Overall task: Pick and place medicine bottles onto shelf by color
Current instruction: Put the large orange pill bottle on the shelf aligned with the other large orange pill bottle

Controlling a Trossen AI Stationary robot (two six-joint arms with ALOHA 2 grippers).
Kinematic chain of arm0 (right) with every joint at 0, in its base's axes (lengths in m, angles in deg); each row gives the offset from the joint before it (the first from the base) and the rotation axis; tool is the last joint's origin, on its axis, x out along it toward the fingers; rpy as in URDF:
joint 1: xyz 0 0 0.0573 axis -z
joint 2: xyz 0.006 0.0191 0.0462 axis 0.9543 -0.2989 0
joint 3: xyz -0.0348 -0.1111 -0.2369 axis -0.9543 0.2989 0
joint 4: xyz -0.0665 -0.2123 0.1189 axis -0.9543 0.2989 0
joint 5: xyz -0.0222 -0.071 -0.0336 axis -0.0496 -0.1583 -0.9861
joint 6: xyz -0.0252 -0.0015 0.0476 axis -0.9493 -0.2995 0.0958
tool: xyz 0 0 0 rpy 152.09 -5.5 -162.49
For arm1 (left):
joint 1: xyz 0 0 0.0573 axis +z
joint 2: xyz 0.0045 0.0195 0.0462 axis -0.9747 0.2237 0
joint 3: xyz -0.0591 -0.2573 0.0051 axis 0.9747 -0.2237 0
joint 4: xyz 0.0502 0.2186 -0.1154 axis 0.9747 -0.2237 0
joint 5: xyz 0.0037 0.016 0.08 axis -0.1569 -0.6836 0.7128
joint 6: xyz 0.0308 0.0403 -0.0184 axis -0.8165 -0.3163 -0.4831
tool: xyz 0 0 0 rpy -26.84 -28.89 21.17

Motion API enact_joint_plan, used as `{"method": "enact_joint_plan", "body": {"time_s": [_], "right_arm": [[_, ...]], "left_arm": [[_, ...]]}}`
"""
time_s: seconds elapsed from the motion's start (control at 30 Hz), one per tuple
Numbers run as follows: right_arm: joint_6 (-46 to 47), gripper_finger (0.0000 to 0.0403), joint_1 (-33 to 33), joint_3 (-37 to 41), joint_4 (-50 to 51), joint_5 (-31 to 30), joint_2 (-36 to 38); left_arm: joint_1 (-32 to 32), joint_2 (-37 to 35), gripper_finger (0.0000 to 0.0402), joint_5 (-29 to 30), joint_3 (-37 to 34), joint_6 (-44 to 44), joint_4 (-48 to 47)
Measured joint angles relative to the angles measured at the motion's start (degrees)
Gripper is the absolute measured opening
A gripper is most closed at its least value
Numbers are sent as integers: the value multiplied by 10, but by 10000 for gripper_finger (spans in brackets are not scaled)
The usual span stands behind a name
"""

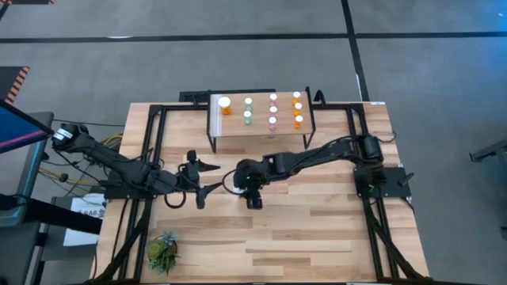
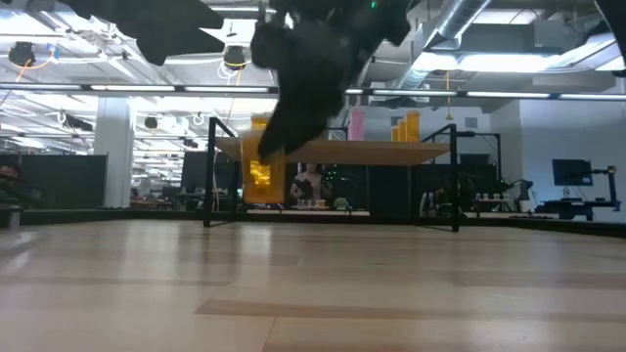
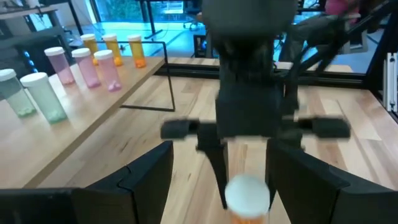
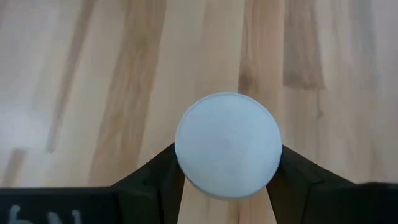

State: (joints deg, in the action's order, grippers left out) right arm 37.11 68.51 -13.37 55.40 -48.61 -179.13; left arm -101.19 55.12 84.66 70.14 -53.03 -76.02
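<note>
Orange, green and pink medicine bottles (image 1: 272, 109) stand in short rows on the shelf (image 1: 261, 127) at the table's far edge in the high view, white caps up, one wider orange bottle (image 1: 225, 105) at the shelf's left end. Mid-table, the right gripper (image 1: 253, 194) points down in front of the shelf. The left gripper (image 1: 207, 177) sits just beside it, fingers spread wide and holding nothing. A small green plant (image 1: 163, 252) rests near the front left corner of the table (image 1: 317, 237).

Down to the low view: a dark arm hangs at the top, blurred, and the shelf (image 2: 333, 152) shows beyond with orange and pink bottles on it.

Left wrist view now: the left arm's own fingers (image 3: 146, 174) stand apart and empty. The right gripper (image 3: 247, 180) hangs straight ahead with a white-capped orange bottle (image 3: 247, 199) clamped between its fingers. The shelf bottles line up off to one side.

Right wrist view: a round white cap (image 4: 228, 145) fills the gap, both fingers (image 4: 155, 171) pressed on its sides, bare wood below.
</note>
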Motion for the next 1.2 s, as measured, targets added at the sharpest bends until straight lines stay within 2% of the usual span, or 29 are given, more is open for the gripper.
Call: {"method": "enact_joint_plan", "body": {"time_s": [0.27, 0.97, 1.2], "right_arm": [[3, 197, 0, -1, -35, 0, -47], [2, 203, -1, 0, -21, 0, -51], [10, 232, -8, 0, -11, 0, -51]], "left_arm": [[0, 0, 245, 0, 0, 0, 1], [0, 0, 245, -2, 0, 4, 4], [0, 0, 245, -3, 0, 4, 4]]}}
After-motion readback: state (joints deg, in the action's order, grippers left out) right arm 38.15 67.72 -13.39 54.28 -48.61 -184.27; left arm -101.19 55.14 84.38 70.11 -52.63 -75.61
